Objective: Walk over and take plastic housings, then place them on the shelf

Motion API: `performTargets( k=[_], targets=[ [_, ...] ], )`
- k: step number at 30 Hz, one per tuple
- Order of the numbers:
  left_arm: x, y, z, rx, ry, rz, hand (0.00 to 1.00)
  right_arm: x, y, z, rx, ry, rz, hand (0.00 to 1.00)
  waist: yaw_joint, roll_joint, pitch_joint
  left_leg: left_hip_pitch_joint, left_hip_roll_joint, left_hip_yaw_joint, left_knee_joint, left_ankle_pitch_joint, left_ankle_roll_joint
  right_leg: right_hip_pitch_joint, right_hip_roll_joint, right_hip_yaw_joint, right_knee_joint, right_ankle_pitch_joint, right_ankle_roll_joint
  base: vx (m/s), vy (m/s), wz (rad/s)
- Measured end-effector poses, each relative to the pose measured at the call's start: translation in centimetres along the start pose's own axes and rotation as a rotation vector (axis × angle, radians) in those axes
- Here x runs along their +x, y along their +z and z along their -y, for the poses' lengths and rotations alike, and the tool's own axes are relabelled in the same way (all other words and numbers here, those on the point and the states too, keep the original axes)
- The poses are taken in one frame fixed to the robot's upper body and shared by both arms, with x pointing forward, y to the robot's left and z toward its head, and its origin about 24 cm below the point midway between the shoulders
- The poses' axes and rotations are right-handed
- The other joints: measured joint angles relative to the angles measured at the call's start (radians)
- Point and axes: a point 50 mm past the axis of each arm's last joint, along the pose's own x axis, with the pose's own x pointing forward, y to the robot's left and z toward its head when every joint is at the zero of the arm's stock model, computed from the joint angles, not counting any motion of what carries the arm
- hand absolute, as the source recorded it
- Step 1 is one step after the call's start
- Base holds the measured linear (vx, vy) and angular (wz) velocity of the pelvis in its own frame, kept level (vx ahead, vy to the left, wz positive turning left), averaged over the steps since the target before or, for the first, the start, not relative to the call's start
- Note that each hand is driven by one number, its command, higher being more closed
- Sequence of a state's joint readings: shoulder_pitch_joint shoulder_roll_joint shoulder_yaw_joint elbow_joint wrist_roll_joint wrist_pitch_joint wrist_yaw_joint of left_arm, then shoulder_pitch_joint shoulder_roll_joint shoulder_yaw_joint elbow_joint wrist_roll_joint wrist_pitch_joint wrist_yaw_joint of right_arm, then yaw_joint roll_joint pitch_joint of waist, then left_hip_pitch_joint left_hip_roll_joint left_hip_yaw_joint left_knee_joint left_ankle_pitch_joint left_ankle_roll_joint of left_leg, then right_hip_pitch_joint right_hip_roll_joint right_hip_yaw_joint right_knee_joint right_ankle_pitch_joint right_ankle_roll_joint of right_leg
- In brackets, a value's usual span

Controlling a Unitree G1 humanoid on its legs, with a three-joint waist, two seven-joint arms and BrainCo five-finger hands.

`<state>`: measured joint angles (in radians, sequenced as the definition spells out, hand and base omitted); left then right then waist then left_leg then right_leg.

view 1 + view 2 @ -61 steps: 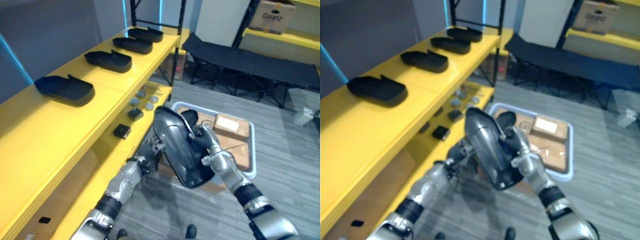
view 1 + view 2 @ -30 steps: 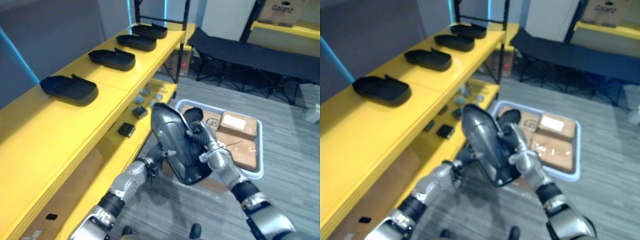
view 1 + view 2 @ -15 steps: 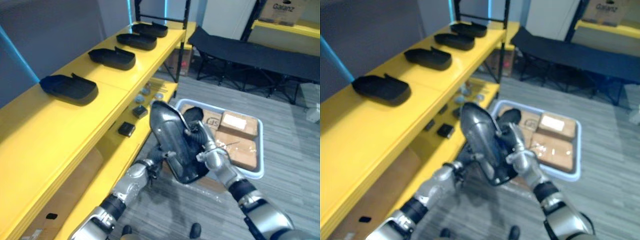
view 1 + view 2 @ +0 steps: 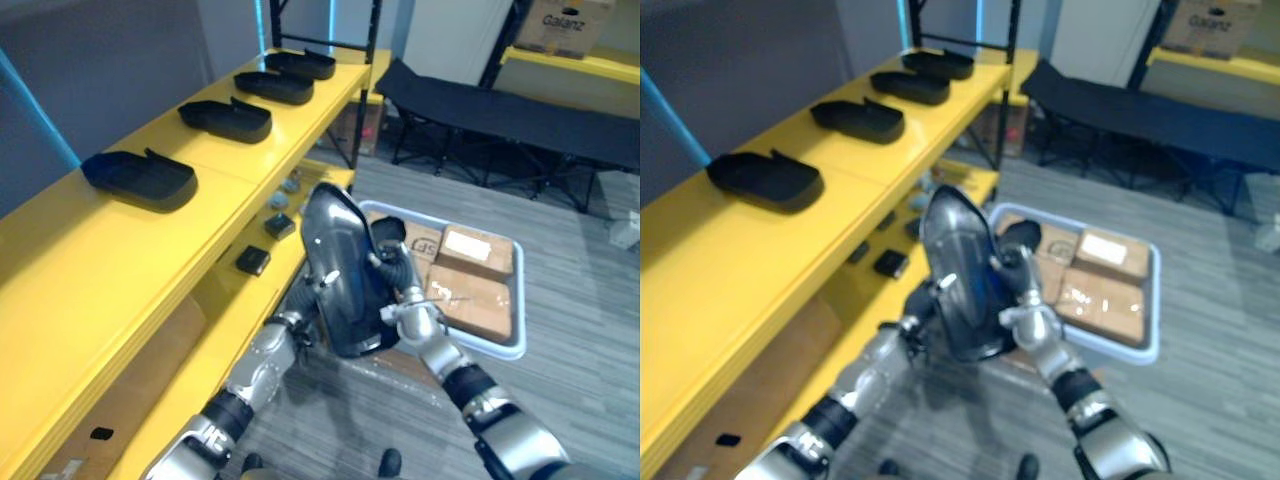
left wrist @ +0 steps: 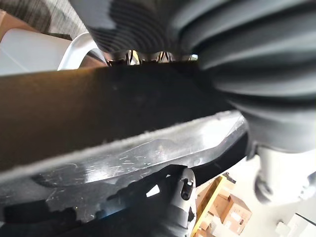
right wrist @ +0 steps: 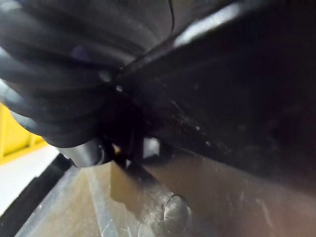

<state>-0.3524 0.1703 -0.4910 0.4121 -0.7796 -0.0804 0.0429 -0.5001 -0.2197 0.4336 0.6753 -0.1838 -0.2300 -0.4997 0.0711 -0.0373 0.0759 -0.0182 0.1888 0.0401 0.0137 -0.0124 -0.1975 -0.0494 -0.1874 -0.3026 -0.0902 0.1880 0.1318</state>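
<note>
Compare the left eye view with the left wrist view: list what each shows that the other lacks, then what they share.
Left eye view adds: the yellow shelf with four shelved housings on top, the cot, and the right hand gripping the held housing. Left wrist view adds: the held housing's scuffed, rough edge from very close. Both: the held housing, the left hand and the pale bin.

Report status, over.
Right hand shut on plastic housing, left hand against its shelf side. Housing on edge, in the air beside yellow shelf, not yet placed. Four other housings on its top; white bin on floor beyond.
</note>
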Motion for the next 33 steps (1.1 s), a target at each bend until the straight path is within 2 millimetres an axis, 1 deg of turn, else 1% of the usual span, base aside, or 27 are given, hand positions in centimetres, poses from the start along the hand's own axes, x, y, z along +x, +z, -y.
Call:
performTargets(
  k=[8, 14, 17, 19, 21, 22, 24, 25, 26, 27, 30, 33],
  targets=[
    [0.1, -0.1, 0.3, -0.009, 0.039, 0.004, 1.0, -0.1, -0.1, 0.0, 0.015, -0.008, -0.011, 1.0, 0.0, 0.0, 0.0, 0.0, 0.0, 0.002, 0.0, -0.003, 0.0, 0.0, 0.0, 0.001, 0.0, 0.001, 0.0, 0.0, 0.0, 0.0],
    [0.2, 0.0, 0.3, 0.036, 0.05, 0.012, 1.0, -0.4, -0.3, -0.2, 0.025, 0.003, -0.019, 1.0, 0.0, 0.0, 0.0, 0.0, 0.0, 0.002, 0.002, -0.003, 0.0, 0.0, 0.0, 0.002, 0.0, 0.001, 0.0, 0.0, 0.0, 0.0],
    [0.2, 0.2, 0.2, 0.095, 0.052, 0.024, 1.0, -0.7, -0.5, -0.4, 0.048, 0.009, -0.022, 1.0, 0.0, 0.0, 0.0, 0.0, 0.0, 0.002, 0.004, -0.003, 0.0, 0.0, 0.0, 0.003, -0.001, 0.001, 0.0, 0.0, 0.0, 0.0],
    [0.2, 0.5, 0.4, 0.2, 0.068, 0.054, 1.0, -0.8, -0.6, -0.4, 0.058, 0.01, -0.024, 1.0, 0.001, 0.0, 0.0, 0.0, 0.0, 0.002, 0.004, -0.004, 0.0, 0.0, 0.0, 0.003, -0.001, 0.001, 0.0, 0.0, 0.0, 0.0],
    [0.1, 1.9, 1.1, 0.434, 0.107, 0.15, 1.0, -0.9, -0.4, -0.4, 0.088, 0.009, -0.014, 1.0, 0.001, 0.0, 0.0, 0.0, 0.0, 0.002, 0.005, -0.004, 0.0, 0.0, 0.0, 0.003, -0.001, 0.001, 0.0, 0.0, 0.0, 0.0],
    [0.1, 2.3, 1.3, 0.469, 0.115, 0.175, 1.0, -0.9, -0.3, -0.4, 0.094, 0.009, -0.006, 1.0, 0.001, 0.0, 0.0, 0.0, 0.0, 0.002, 0.005, -0.004, -0.001, 0.0, 0.0, 0.003, -0.001, 0.001, 0.0, 0.0, 0.0, 0.0],
    [-0.2, 3.9, 1.9, 0.565, 0.131, 0.269, 1.0, -1.1, 0.5, -0.5, 0.136, 0.021, 0.036, 1.0, 0.001, 0.001, 0.001, 0.0, 0.0, 0.003, 0.006, -0.005, -0.001, -0.001, 0.0, 0.004, -0.001, 0.001, -0.001, 0.0, 0.0, 0.0],
    [-0.4, 4.3, 2.0, 0.585, 0.131, 0.29, 1.0, -1.1, 0.7, -0.6, 0.143, 0.024, 0.047, 1.0, 0.001, 0.001, 0.001, 0.0, 0.0, 0.003, 0.006, -0.006, -0.001, -0.001, 0.001, 0.004, -0.001, 0.001, -0.001, 0.0, 0.0, 0.0],
    [-0.5, 5.1, 2.2, 0.615, 0.128, 0.329, 1.0, -1.3, 1.1, -0.7, 0.173, 0.026, 0.062, 1.0, 0.003, 0.001, 0.001, 0.0, 0.001, 0.003, 0.009, -0.008, -0.001, -0.001, 0.001, 0.005, -0.001, 0.001, -0.001, 0.0, 0.0, 0.0],
    [-0.6, 5.4, 2.2, 0.628, 0.132, 0.346, 1.0, -1.4, 1.3, -0.8, 0.191, 0.028, 0.066, 1.0, 0.003, 0.001, 0.001, 0.0, 0.001, 0.003, 0.012, -0.01, -0.001, -0.001, 0.001, 0.006, -0.001, 0.001, -0.001, 0.01, -0.001, -0.03],
    [-0.9, 6.0, 2.3, 0.661, 0.132, 0.377, 1.0, -1.5, 1.7, -0.9, 0.205, 0.036, 0.08, 1.0, 0.006, 0.002, 0.001, 0.0, 0.001, 0.003, 0.015, -0.012, -0.002, -0.001, 0.001, 0.007, -0.001, 0.0, -0.002, 0.0, 0.0, -0.01],
    [-1.0, 6.2, 2.3, 0.658, 0.135, 0.387, 1.0, -1.6, 1.8, -1.1, 0.214, 0.042, 0.086, 1.0, 0.007, 0.003, 0.002, 0.0, 0.001, 0.003, 0.015, -0.012, -0.002, -0.002, 0.001, 0.007, -0.001, 0.0, -0.002, 0.0, 0.0, 0.0]
  ],
)
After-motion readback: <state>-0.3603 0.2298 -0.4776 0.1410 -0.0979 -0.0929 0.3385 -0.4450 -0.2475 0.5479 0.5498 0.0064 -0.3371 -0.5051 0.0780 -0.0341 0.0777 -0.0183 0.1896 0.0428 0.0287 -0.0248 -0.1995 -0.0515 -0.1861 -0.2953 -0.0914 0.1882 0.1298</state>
